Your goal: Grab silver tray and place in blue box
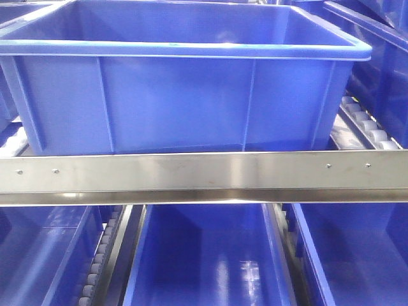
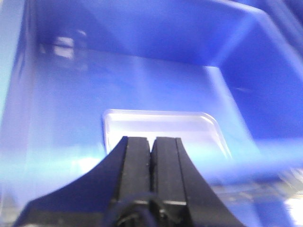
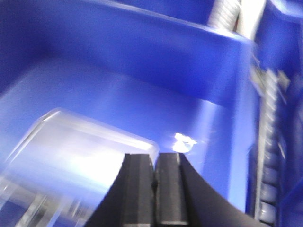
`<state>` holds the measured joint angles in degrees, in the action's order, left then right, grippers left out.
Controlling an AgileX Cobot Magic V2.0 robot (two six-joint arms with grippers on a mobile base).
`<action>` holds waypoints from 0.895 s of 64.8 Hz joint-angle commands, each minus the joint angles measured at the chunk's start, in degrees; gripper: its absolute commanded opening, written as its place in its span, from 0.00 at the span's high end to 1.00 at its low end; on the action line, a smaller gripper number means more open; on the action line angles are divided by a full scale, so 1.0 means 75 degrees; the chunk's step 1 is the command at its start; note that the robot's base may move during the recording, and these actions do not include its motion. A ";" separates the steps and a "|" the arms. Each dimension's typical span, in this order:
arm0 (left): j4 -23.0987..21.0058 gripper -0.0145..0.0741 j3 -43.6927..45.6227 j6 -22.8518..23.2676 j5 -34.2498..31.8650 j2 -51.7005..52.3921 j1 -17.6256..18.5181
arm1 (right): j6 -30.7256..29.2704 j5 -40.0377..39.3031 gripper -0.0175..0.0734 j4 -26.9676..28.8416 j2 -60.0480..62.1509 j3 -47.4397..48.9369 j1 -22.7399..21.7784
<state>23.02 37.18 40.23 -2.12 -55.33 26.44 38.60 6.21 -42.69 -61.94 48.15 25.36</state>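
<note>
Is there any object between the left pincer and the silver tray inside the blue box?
Nothing visible does. The left pincer, shut, is well back from the silver tray, which lies on the floor of the blue box. The view is blurred.

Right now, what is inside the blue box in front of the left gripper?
The silver tray lies flat on the floor of the blue box. The shut left gripper covers its near edge, and blur hides any detail.

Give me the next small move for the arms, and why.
Probably keep drawing both arms back from the box. The tray looks to lie flat on its floor, and the left tool and right tool are shut, holding nothing.
</note>
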 commanded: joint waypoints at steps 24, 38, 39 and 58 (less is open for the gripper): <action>0.1176 0.94 -0.2535 -0.0025 -0.0844 0.5635 0.0049 | -0.0100 -0.0956 0.75 -0.0384 0.5782 -0.3919 0.0002; 0.1176 0.94 -0.3008 -0.0025 -0.0901 0.6573 0.0049 | -0.0100 -0.0828 0.75 -0.0384 0.7279 -0.4029 0.0002; 0.1176 0.94 -0.3016 -0.0025 -0.0901 0.6573 0.0049 | -0.0100 -0.0828 0.75 -0.0384 0.7289 -0.4029 0.0002; 0.1176 0.94 -0.3027 -0.0025 -0.0921 0.6573 0.0049 | -0.0100 -0.0828 0.75 -0.0384 0.7287 -0.4029 0.0002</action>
<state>31.68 12.81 40.23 -4.72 -5.42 26.44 38.34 3.20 -44.55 -6.64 16.39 25.36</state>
